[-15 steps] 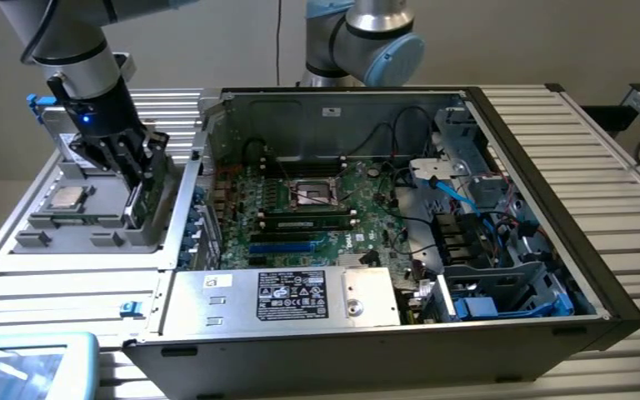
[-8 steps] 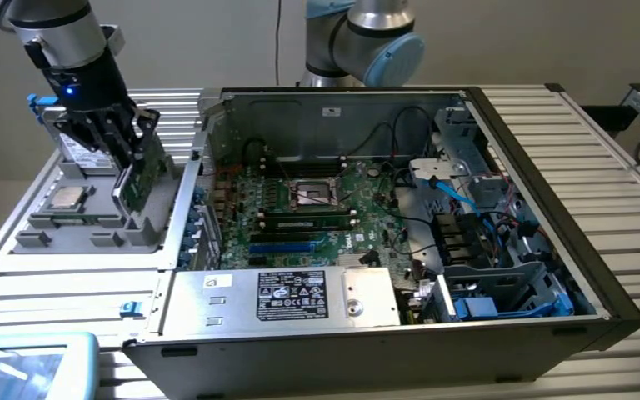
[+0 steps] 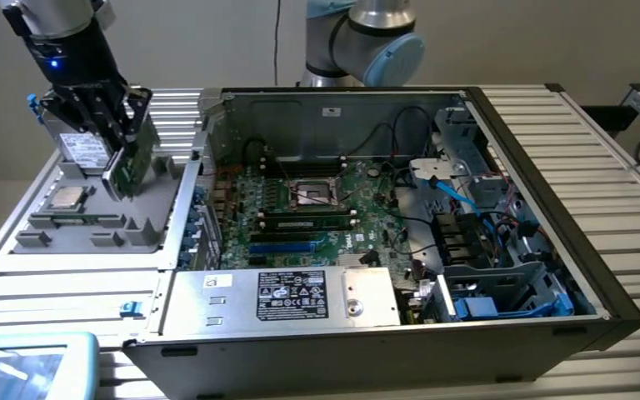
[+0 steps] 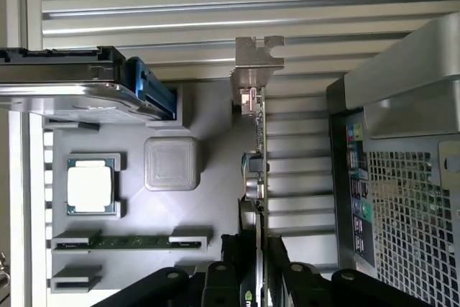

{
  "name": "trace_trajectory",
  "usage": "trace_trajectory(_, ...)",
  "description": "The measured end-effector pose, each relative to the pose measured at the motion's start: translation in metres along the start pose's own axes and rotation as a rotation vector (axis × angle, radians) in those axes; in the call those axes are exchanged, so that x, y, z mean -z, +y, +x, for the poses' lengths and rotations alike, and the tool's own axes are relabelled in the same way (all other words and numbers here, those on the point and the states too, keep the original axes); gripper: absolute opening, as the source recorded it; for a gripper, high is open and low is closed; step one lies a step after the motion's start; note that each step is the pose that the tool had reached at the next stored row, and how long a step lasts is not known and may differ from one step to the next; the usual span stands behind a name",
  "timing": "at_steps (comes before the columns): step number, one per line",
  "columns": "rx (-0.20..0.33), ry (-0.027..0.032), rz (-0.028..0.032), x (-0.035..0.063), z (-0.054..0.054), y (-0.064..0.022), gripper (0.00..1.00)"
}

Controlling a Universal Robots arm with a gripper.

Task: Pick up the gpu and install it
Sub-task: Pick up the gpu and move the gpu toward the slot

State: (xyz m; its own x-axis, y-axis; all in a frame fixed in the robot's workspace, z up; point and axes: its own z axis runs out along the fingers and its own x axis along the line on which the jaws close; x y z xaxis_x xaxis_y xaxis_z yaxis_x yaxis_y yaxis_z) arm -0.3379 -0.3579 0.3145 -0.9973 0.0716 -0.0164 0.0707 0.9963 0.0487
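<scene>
The gpu hangs upright just above the grey parts tray at the exterior view's left, lifted off it. My gripper is shut on the card's upper edge. In the wrist view the gpu shows edge-on as a thin green board with its silver end bracket at the far end. My gripper has its black fingers pressed on both faces. The open computer case with the green motherboard lies to the exterior view's right of the card.
The tray holds a CPU, a memory stick and a silver drive. The case's rear wall stands close beside the card. Inside the case are a power supply, cables and blue slots.
</scene>
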Motion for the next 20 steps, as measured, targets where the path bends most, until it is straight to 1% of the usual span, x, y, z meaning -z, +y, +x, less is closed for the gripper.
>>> trace_trajectory(20,0.000,0.0001,0.0000,0.0909,-0.001,0.0044,0.28)
